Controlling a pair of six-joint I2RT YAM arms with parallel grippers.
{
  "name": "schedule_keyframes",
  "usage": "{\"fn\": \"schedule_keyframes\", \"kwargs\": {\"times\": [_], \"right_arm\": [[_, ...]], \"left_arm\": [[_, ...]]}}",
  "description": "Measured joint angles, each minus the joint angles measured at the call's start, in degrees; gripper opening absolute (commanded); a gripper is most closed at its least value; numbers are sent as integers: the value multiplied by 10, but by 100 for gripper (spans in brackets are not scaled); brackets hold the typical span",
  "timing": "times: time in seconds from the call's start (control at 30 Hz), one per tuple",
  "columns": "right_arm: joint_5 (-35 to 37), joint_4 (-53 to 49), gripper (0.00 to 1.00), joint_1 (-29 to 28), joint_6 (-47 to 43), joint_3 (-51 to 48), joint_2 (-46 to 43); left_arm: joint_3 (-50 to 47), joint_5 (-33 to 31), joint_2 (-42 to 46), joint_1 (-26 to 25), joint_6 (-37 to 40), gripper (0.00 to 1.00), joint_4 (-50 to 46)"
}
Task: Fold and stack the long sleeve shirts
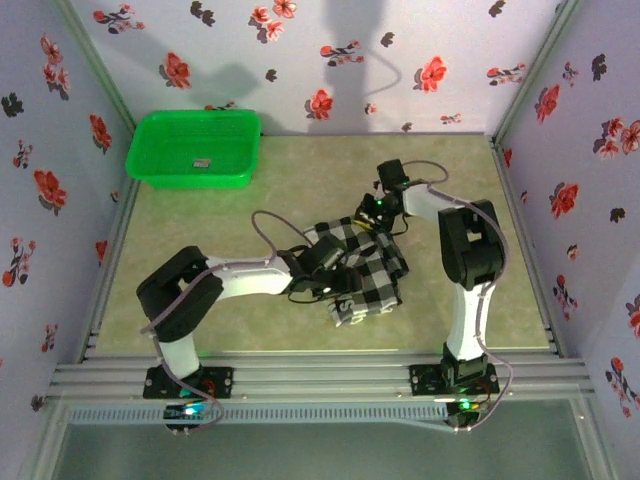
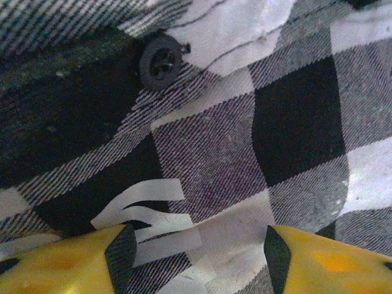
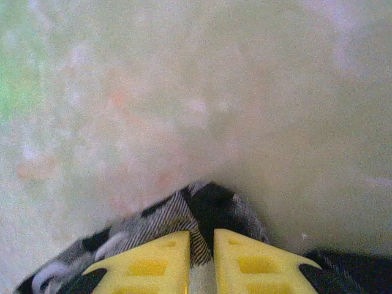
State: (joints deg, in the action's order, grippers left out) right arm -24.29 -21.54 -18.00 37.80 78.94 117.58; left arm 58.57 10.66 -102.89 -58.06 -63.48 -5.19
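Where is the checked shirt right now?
In the top view, the checked shirt lies crumpled between the left arm and right arm, the green basket away at far left.

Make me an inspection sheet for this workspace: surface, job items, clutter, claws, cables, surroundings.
Surface: pale green mottled table; no spills seen.
Job's things: one checked shirt, crumpled mid-table between the arms, not folded.
Clutter: green basket at the far left corner; a small item lies inside, too small to identify.
Grippers: left claw open, fingers apart over the shirt; right claw shut on a fold of the shirt.
Cables: grey cable loops off the left arm above the table.
Surroundings: floral walls on three sides; metal rail along the near edge.
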Motion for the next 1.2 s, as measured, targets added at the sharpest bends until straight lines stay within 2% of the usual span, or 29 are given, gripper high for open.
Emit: {"fn": "schedule_keyframes", "kwargs": {"times": [0.1, 0.2, 0.33, 0.43, 0.5, 0.63, 0.67, 0.77, 0.83, 1.0, 1.07, 1.13, 1.2], "right_arm": [[-16, 24, 20, 0, 35, 14, 25], [-17, 47, 26, 0, 60, 34, 37], [-16, 47, 47, 2, 62, 43, 31], [-2, -12, 67, 6, 37, 44, -14], [20, -64, 76, 11, 17, 40, -76], [68, -124, 89, 21, -8, -53, -303], [75, -127, 90, 22, -16, -94, -370], [90, -155, 92, 22, -65, -192, -493], [103, -169, 92, 21, -109, -222, -492], [127, -165, 92, 26, -207, -230, -380], [117, -152, 93, 37, -236, -221, -338], [97, -134, 99, 52, -256, -203, -299], [73, -112, 99, 65, -272, -185, -264]], "left_arm": [[3, 5, -2, -2, 8, 66, 5], [5, 10, 2, -1, 13, 78, 5], [21, 14, 37, 16, 22, 85, -52], [67, 5, 81, 51, 44, 87, -121], [108, -3, 109, 82, 66, 87, -159], [183, -10, 125, 142, 130, 86, -215], [199, -10, 115, 151, 150, 85, -228], [226, 4, 70, 156, 193, 85, -243], [226, 21, 38, 154, 209, 85, -245], [208, 51, 2, 152, 221, 85, -243], [193, 60, 4, 151, 221, 85, -235], [177, 69, 6, 150, 219, 85, -224], [152, 77, 12, 148, 208, 85, -202]]}}
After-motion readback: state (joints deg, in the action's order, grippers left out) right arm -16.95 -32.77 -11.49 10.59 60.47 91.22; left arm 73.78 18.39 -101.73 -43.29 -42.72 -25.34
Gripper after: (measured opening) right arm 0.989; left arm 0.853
